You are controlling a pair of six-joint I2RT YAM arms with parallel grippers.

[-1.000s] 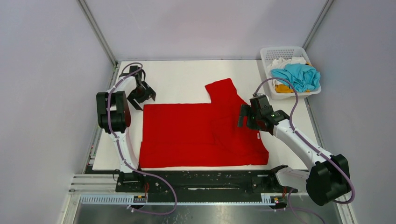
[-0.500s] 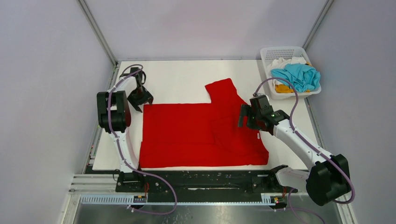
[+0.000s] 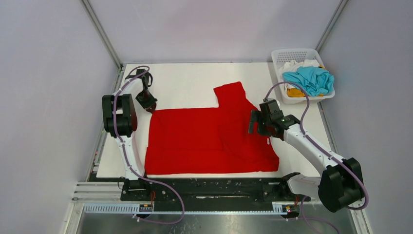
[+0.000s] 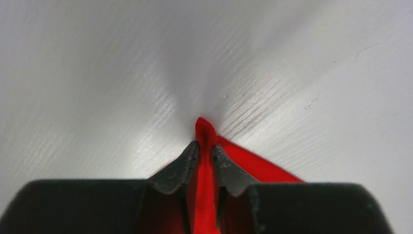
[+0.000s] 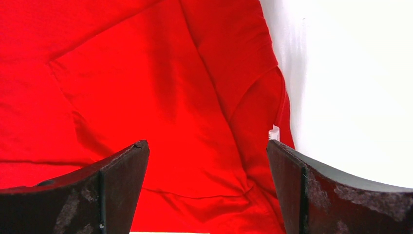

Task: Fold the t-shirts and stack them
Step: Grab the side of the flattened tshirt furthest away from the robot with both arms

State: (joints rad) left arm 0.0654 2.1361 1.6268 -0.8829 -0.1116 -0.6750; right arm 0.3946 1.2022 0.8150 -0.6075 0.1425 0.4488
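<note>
- Bright red cloth t-shirt (image 3: pixel 209 139) lies spread flat on white table (image 3: pixel 190 83), one sleeve pointing to the far side.
- Left gripper (image 4: pixel 204 155): narrow, pinching the shirt's far-left corner.
- Right gripper (image 5: pixel 207 151): wide, above the shirt's right part, holding nothing.
- White perforated plastic basket (image 3: pixel 278 68) at far right holds turquoise-blue t-shirt (image 3: pixel 309 78), orange-yellow t-shirt (image 3: pixel 293 92) and white t-shirt (image 3: pixel 296 64).

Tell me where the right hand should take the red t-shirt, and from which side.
Probably the red t-shirt at its right edge, by the shoulder: the cloth ends flat on the table there, so the open right hand, hovering inside, can come from the right and pinch it, as the left hand pinches the far-left corner.
</note>
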